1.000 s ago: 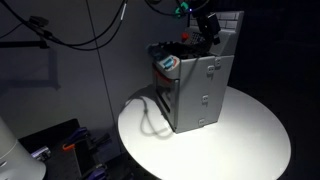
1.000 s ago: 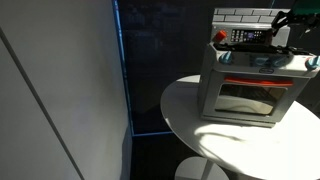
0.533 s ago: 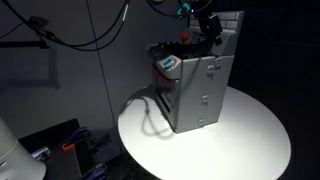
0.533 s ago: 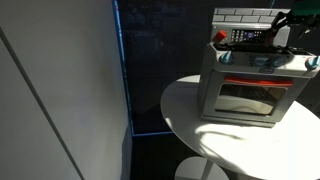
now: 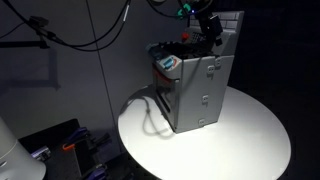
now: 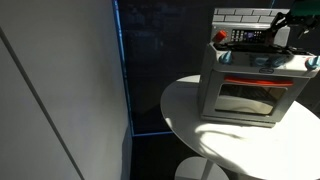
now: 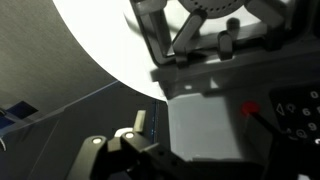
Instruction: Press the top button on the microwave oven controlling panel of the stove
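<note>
The grey toy stove [image 5: 195, 85] stands on a round white table [image 5: 250, 130]; its oven window faces the camera in an exterior view [image 6: 248, 95]. The small dark control panel [image 6: 247, 37] sits against the white tiled back wall above the cooktop. My gripper [image 5: 209, 27] hangs over the stove's top by the back wall, and it also shows to the right of the panel [image 6: 285, 24]. In the wrist view the gripper [image 7: 228, 45] comes in from the bottom and is open and empty. The dark panel [image 7: 300, 108] with small marks lies at the right edge.
The table rim [image 6: 185, 125] curves round the stove. A dark blue-edged wall panel [image 6: 120, 70] stands beside the table. Cables [image 5: 90, 30] hang behind, and floor clutter [image 5: 70, 145] lies beside the table.
</note>
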Controlling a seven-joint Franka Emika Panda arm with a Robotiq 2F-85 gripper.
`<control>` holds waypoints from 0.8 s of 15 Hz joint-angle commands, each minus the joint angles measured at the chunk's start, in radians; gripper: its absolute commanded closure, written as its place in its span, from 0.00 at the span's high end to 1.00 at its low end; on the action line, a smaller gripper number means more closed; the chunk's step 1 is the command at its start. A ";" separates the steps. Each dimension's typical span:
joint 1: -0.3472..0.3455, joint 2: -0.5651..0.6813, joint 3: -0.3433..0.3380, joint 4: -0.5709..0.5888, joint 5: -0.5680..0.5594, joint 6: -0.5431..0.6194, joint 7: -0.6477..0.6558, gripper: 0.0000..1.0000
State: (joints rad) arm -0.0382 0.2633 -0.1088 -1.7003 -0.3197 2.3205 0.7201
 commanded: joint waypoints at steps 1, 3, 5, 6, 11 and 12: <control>0.012 0.021 -0.012 0.040 0.040 -0.010 -0.010 1.00; 0.010 0.016 -0.009 0.038 0.062 -0.013 -0.017 1.00; 0.011 0.012 -0.010 0.037 0.072 -0.011 -0.017 1.00; 0.012 0.012 -0.010 0.038 0.076 -0.012 -0.016 1.00; 0.014 0.012 -0.012 0.050 0.083 -0.011 -0.014 1.00; 0.015 0.014 -0.013 0.055 0.081 -0.012 -0.013 1.00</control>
State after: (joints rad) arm -0.0330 0.2642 -0.1088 -1.6864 -0.2609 2.3204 0.7189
